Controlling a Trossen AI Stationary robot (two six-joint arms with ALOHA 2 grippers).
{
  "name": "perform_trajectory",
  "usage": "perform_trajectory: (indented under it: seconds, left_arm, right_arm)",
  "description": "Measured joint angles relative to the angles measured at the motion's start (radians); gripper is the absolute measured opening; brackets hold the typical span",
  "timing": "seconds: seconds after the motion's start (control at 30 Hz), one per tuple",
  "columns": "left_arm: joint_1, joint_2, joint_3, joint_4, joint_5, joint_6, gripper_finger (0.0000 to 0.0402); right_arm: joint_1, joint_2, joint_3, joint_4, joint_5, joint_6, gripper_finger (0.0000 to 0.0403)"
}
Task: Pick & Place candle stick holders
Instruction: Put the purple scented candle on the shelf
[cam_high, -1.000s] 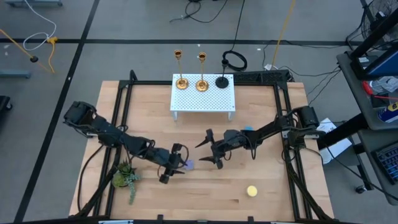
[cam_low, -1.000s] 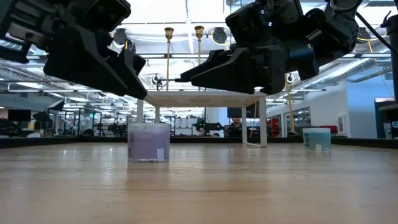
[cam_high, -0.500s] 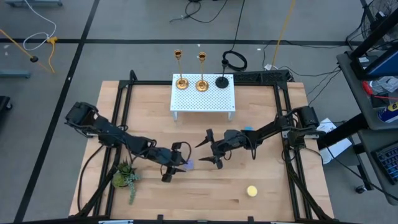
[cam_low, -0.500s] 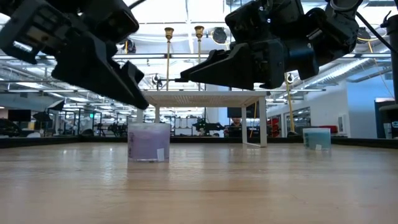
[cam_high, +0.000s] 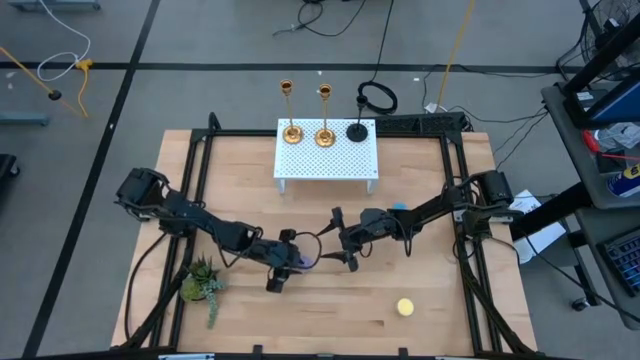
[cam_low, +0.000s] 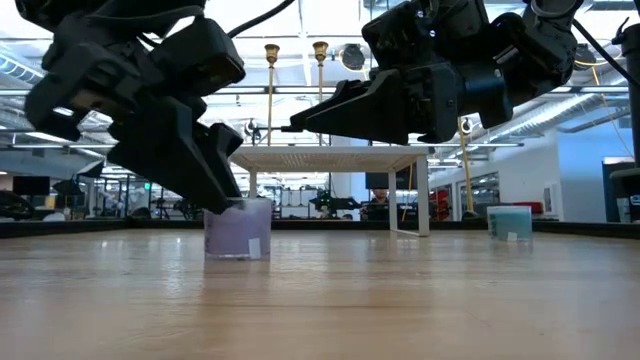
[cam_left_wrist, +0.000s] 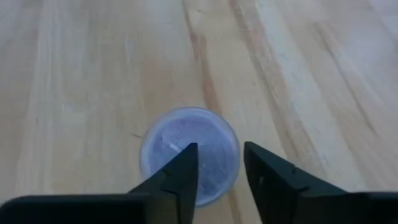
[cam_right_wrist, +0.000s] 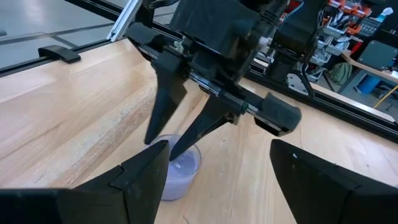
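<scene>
Two gold candle stick holders (cam_high: 291, 132) (cam_high: 324, 134) and a black one (cam_high: 357, 131) stand by their round bases on a white perforated stand (cam_high: 328, 162) at the table's far side. My left gripper (cam_left_wrist: 219, 152) is open, low over a small purple round piece (cam_left_wrist: 168, 146) at mid-table. One finger is over its hollow and the other outside its wall. In the low view the fingertip (cam_low: 226, 203) is at the piece's top edge. My right gripper (cam_high: 328, 246) is open and empty, just right of the purple piece and above the table. My left gripper comes at the purple piece's rim (cam_left_wrist: 235, 144) slanting down from the table's left. One finger (cam_left_wrist: 186, 163) is over the hollow and one (cam_left_wrist: 258, 163) is outside the wall. I cannot tell whether they touch it. The piece stands upright on the table.
A blue round piece (cam_high: 399, 207) sits under the right arm. A yellow one (cam_high: 405, 307) lies near the front right, and a green plant sprig (cam_high: 203, 285) near the front left. Black frame rails (cam_high: 196, 170) run along the table's sides.
My left gripper has gone down and toward the table's right edge, onto the purple piece. Its fingertips have come from above and left of the piece to its top edge. The purple piece has stayed in place.
</scene>
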Motion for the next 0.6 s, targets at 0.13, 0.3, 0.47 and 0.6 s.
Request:
perform_trajectory:
  seconds: [0.13,0.3,0.47,0.6]
  left_arm:
    - [0.016,0.000,0.000,-0.003,0.000,0.002,0.0079]
    - [0.023,-0.010,-0.001,-0.018,-0.024,0.039,0.0012]
    - [0.034,-0.011,-0.001,-0.034,-0.034,0.022,0.0018]
    - [0.037,-0.031,-0.002,-0.047,-0.049,0.002,0.0007]
  right_arm:
    - [0.000,0.000,0.000,0.000,0.000,0.000,0.0279]
    - [0.000,0.000,0.000,-0.001,0.000,0.000,0.0279]
    - [0.000,0.000,0.000,-0.006,0.000,0.000,0.0279]
    - [0.000,0.000,0.000,-0.008,0.000,0.000,0.0279]
